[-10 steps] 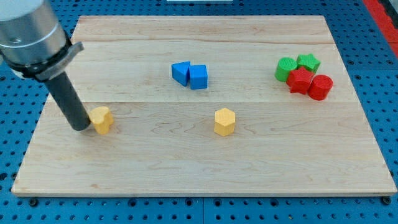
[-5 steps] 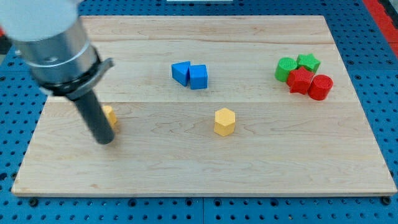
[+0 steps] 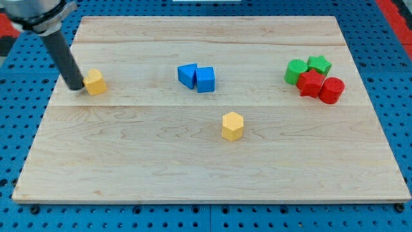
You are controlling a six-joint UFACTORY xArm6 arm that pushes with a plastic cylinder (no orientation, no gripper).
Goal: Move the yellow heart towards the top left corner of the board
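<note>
We counted two yellow blocks: the yellow heart (image 3: 96, 82) at upper left, a yellow hexagon (image 3: 232, 125) near centre. Two blue blocks (image 3: 197, 77), two green blocks (image 3: 307, 67) and two red blocks (image 3: 321, 86) made eight. We had no pincer, and my tip (image 3: 76, 87) touched the heart's left side.

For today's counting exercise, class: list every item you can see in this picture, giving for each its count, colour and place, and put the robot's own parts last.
Board: 1, pale wood, fills most of the view, on a blue perforated surface.
Yellow heart: 1, yellow, upper left part of the board.
Yellow hexagon block: 1, yellow, just right of the board's centre, standing alone.
Blue blocks: 2, blue, side by side above the centre, touching.
Green blocks: 2, green, upper right; one is a star.
Red blocks: 2, red, just below the green ones, all four in one cluster.
My tip: 1, dark rod end, at the yellow heart's left side.
</note>
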